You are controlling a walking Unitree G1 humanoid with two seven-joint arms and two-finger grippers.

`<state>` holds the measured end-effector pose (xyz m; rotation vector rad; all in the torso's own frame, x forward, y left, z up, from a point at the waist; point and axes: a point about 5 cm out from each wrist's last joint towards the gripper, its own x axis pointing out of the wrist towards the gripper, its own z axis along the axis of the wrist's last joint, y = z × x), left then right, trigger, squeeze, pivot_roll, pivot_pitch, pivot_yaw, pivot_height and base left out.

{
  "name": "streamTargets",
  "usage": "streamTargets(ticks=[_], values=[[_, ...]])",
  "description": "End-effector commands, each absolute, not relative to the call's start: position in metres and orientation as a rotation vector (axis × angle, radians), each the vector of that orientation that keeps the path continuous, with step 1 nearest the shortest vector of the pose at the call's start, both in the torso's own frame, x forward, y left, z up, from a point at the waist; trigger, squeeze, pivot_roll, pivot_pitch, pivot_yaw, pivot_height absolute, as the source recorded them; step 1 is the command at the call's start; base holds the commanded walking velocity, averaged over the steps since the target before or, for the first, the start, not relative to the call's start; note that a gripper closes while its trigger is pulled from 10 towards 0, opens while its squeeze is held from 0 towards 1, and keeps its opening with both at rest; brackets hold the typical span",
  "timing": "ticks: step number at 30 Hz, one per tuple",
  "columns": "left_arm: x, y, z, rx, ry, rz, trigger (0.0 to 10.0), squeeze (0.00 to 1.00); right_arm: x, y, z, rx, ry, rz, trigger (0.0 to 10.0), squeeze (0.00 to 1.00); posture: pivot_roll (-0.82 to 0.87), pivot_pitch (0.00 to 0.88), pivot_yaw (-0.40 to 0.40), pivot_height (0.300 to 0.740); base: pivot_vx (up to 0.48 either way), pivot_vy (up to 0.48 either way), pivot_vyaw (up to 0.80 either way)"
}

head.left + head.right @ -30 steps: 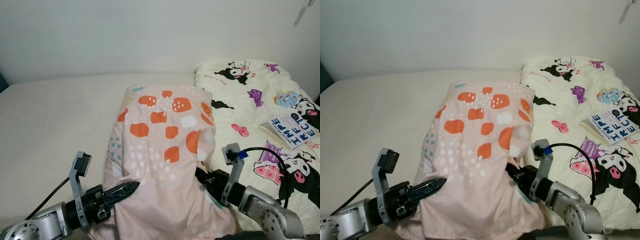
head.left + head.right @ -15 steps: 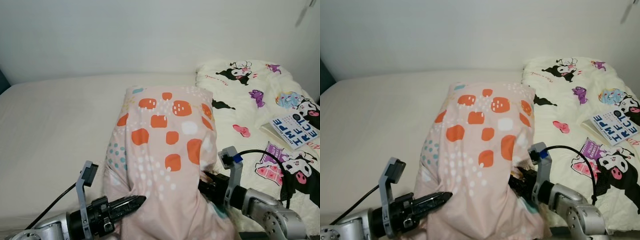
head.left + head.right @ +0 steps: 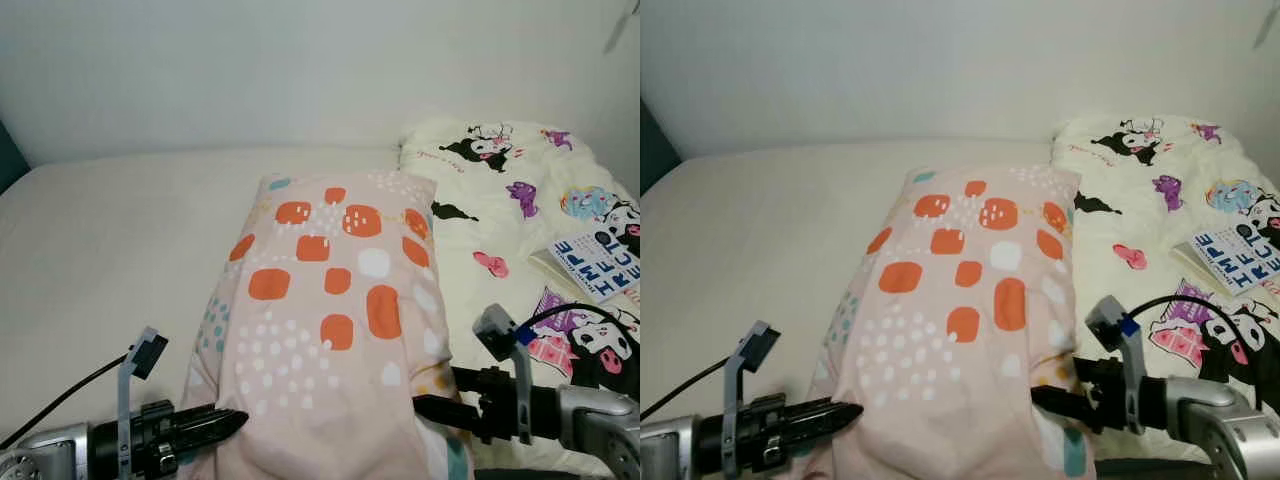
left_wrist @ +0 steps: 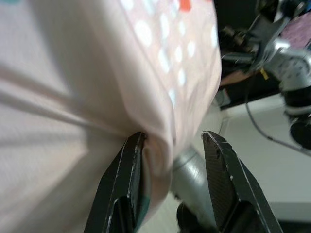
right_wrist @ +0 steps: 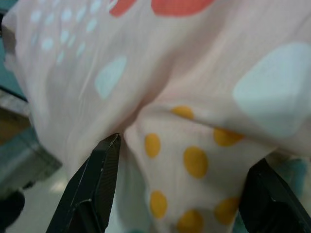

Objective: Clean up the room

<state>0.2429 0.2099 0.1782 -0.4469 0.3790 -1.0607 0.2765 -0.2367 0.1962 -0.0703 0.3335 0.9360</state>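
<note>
A pink pillow [image 3: 335,300] with orange, white and teal spots lies flat on the cream bed [image 3: 120,230]. Its near end hangs toward me. My left gripper [image 3: 228,420] sits at the pillow's near left corner. In the left wrist view its fingers [image 4: 121,184] stand apart, and a loose fold of the pillow cloth rests against one of them. My right gripper [image 3: 428,408] is at the near right corner, open. In the right wrist view the pillow cloth [image 5: 194,111] lies between its widely spread fingers [image 5: 95,189].
A cartoon-print quilt [image 3: 500,190] covers the right side of the bed, touching the pillow's right edge. A book [image 3: 600,265] lies on the quilt at the far right. A white wall runs behind the bed. The bed's left half is bare sheet.
The pillow has gone from being propped up at its near end to lying flat on the bed. Both grippers have drawn back and outward to its near corners, and the view has shifted slightly.
</note>
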Motion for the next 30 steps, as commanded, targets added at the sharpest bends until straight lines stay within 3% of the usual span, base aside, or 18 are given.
streamTargets(ticks=[1, 6, 9, 14, 16, 19, 20, 23, 26, 27, 28, 29, 30], values=[[0.237, 0.216, 0.173, -0.431, 0.421, -1.062, 10.0, 0.0, 0.271, -0.243, 0.197, -0.095, 0.338, 0.944, 10.0, 0.0, 0.03, 0.352, 0.012, 0.567, 0.0, 0.0, 0.0], [0.236, 0.23, 0.166, -0.344, 0.459, -1.01, 10.0, 0.0, 0.273, -0.274, 0.198, -0.196, 0.38, 0.8, 10.0, 0.0, 0.03, 0.352, 0.013, 0.567, 0.0, 0.0, 0.0], [0.251, 0.245, 0.164, -0.316, 0.407, -0.879, 10.0, 0.0, 0.295, -0.307, 0.206, -0.26, 0.335, 0.496, 10.0, 0.0, 0.03, 0.35, 0.015, 0.567, 0.0, 0.0, 0.0], [0.265, 0.263, 0.165, -0.285, 0.357, -0.769, 10.0, 0.0, 0.304, -0.33, 0.222, -0.273, 0.265, 0.304, 10.0, 0.0, 0.03, 0.349, 0.015, 0.567, 0.0, 0.0, 0.0], [0.283, 0.28, 0.17, -0.259, 0.282, -0.618, 10.0, 0.0, 0.312, -0.344, 0.239, -0.258, 0.158, 0.141, 10.0, 0.0, 0.03, 0.348, 0.015, 0.567, 0.0, 0.0, 0.0], [0.292, 0.289, 0.172, -0.246, 0.243, -0.532, 10.0, 0.0, 0.316, -0.348, 0.245, -0.23, 0.103, 0.071, 10.0, 0.0, 0.03, 0.347, 0.015, 0.567, 0.0, 0.0, 0.0], [0.313, 0.305, 0.18, -0.255, 0.141, -0.318, 10.0, 0.0, 0.324, -0.349, 0.249, -0.134, 0.008, -0.026, 10.0, 0.0, 0.03, 0.348, 0.015, 0.567, 0.0, 0.0, 0.0], [0.332, 0.309, 0.184, -0.302, 0.076, -0.166, 10.0, 0.0, 0.336, -0.338, 0.24, -0.013, -0.043, -0.053, 10.0, 0.0, 0.03, 0.349, 0.018, 0.567, 0.0, 0.0, 0.0], [0.343, 0.301, 0.183, -0.374, 0.064, -0.147, 10.0, 0.0, 0.347, -0.324, 0.227, 0.109, -0.053, -0.046, 10.0, 0.0, 0.02, 0.349, 0.017, 0.567, 0.0, 0.0, 0.0], [0.349, 0.289, 0.182, -0.43, 0.058, -0.188, 10.0, 0.39, 0.354, -0.313, 0.216, 0.19, -0.041, -0.021, 10.0, 0.0, 0.02, 0.35, 0.018, 0.567, 0.0, 0.0, 0.0], [0.349, 0.289, 0.182, -0.43, 0.058, -0.188, 10.0, 0.39, 0.354, -0.313, 0.216, 0.19, -0.041, -0.021, 10.0, 0.0, 0.02, 0.35, 0.018, 0.567, 0.0, 0.0, 0.0], [0.357, 0.273, 0.179, -0.503, 0.061, -0.246, 10.0, 0.84, 0.363, -0.297, 0.2, 0.267, -0.017, -0.008, 10.0, 0.95, 0.02, 0.35, 0.018, 0.567, 0.0, 0.0, 0.0], [0.357, 0.273, 0.179, -0.503, 0.061, -0.246, 10.0, 0.84, 0.363, -0.297, 0.2, 0.267, -0.017, -0.008, 10.0, 0.95, 0.02, 0.35, 0.018, 0.567, 0.0, 0.0, 0.0]])
